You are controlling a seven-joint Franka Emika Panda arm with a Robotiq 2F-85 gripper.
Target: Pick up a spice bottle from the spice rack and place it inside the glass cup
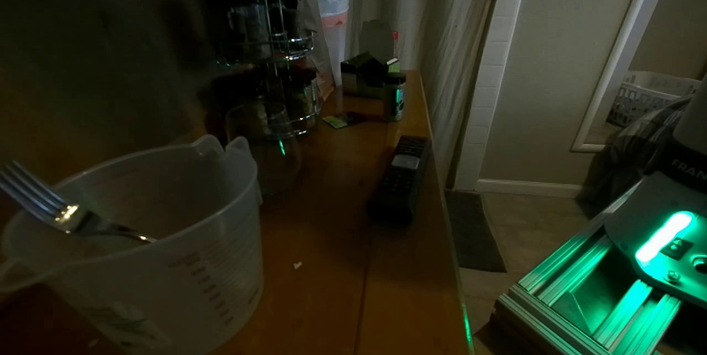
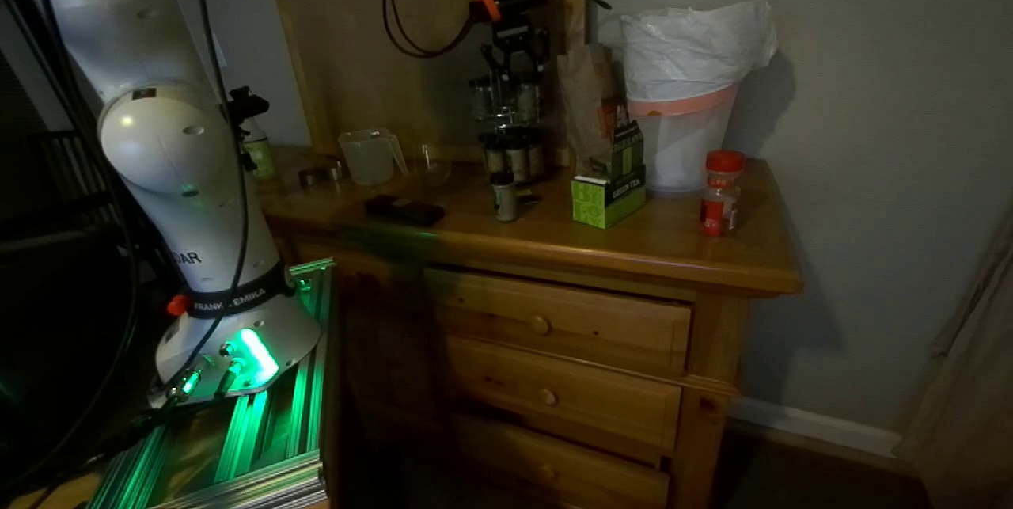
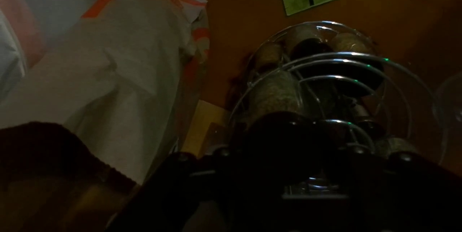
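The two-tier wire spice rack [image 1: 291,57] [image 2: 506,124] [image 3: 361,57] stands at the back of the dresser, holding several glass jars with dark lids. My gripper [image 2: 516,70] is directly over its upper tier, pointing down. In the wrist view its dark fingers [image 3: 291,154] are spread apart, with the black lid of a spice bottle [image 3: 276,93] between them. The fingertips are too dark to show any contact. The clear glass cup [image 1: 268,150] [image 2: 435,167] stands beside the rack, towards the measuring cup. Its edge shows faintly in the wrist view [image 3: 455,98].
A plastic measuring cup [image 1: 215,266] [image 2: 368,157] holds a fork. A black phone or remote [image 1: 400,181] and a loose spice jar [image 1: 394,98] [image 2: 504,200] are near the front edge. A green tea box [image 2: 605,196], a paper bag [image 3: 119,66], a lined bin [image 2: 681,137] and a red-lidded bottle [image 2: 720,196] stand around.
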